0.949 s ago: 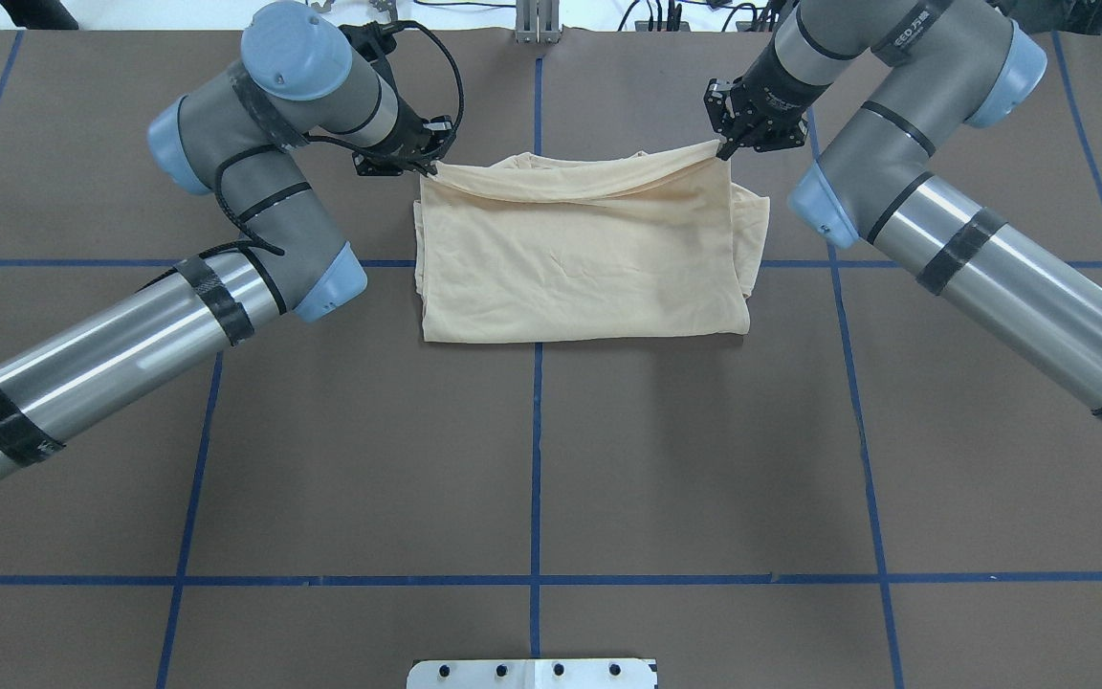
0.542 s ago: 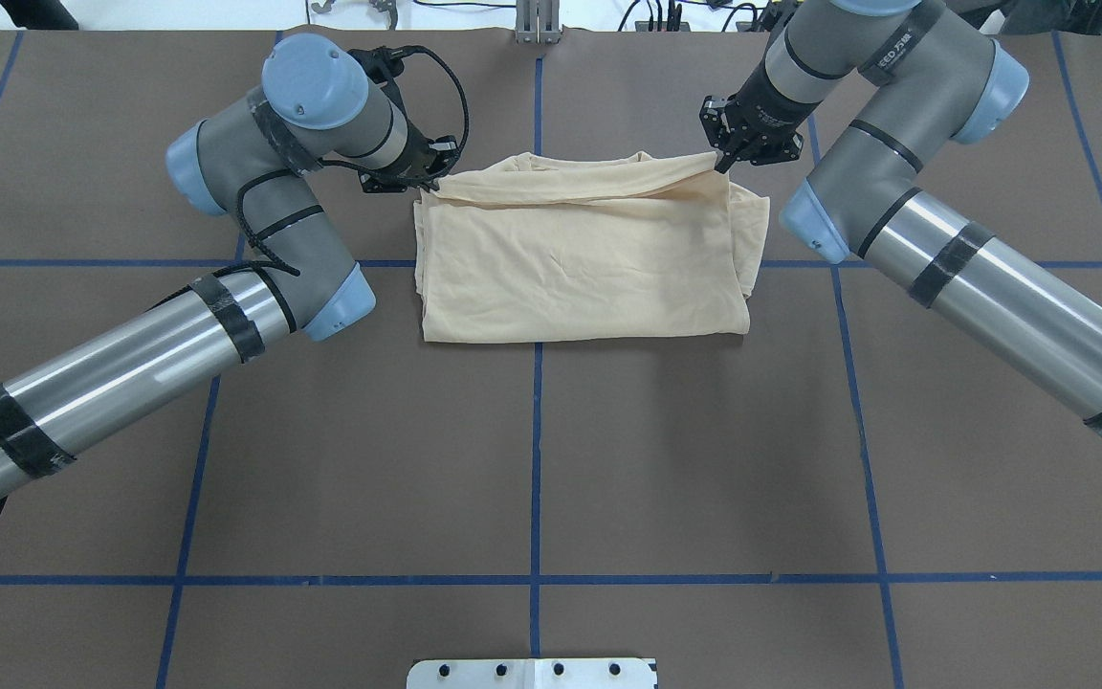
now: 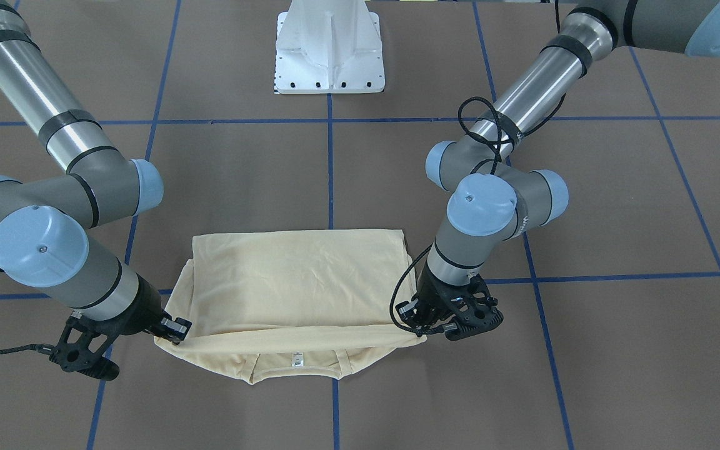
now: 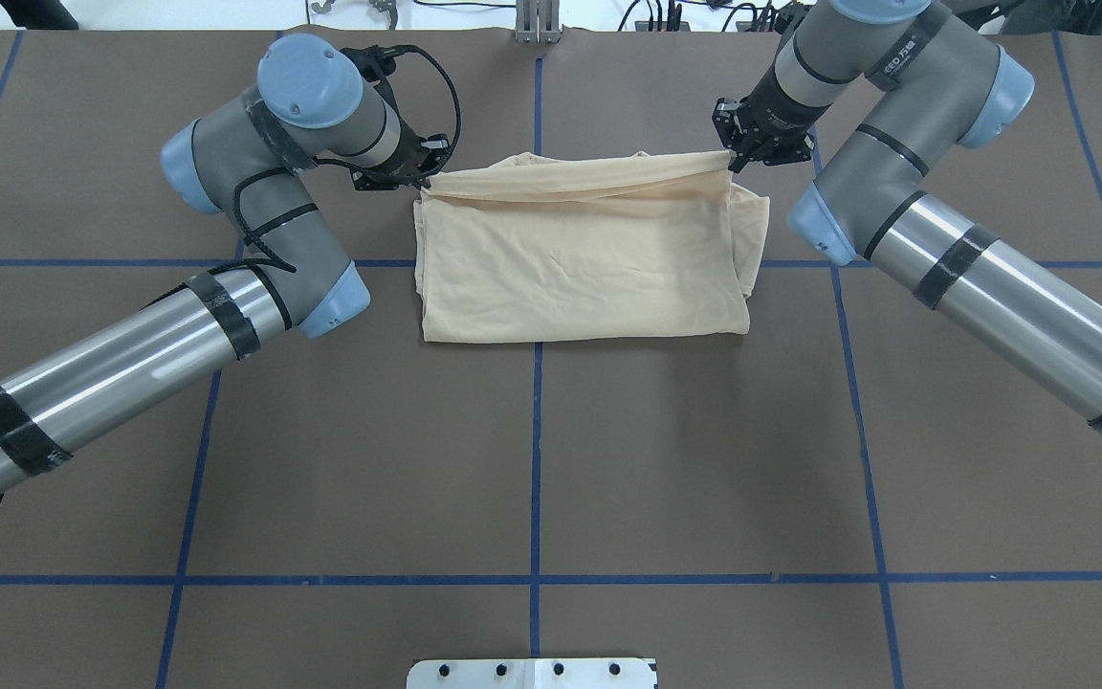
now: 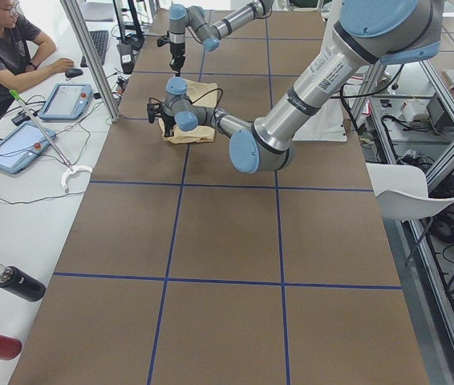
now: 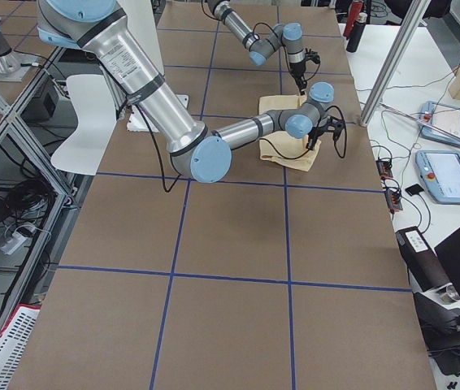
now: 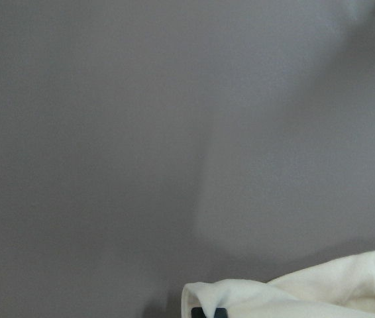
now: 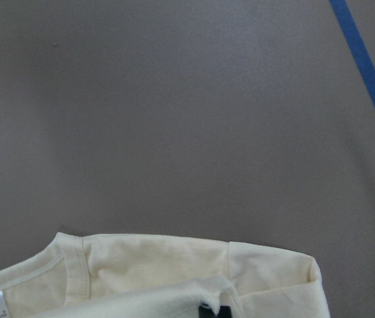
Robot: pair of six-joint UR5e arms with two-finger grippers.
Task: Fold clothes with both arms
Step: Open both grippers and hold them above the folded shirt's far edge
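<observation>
Tauter shirt (image 4: 580,258) edge now; neck tag (image 3: 297,359) shows front, not overhead.

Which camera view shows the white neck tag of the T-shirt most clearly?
The exterior front-facing view: there the neck tag shows whole, inside the collar of the T-shirt. The right wrist-mounted view catches it at its lower left corner. The other views do not show it.

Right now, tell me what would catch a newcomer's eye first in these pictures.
A pale yellow shirt, folded into a rectangle, lies on the brown table, toward its far side. The left gripper and the right gripper each pinch one end of its far edge.
</observation>
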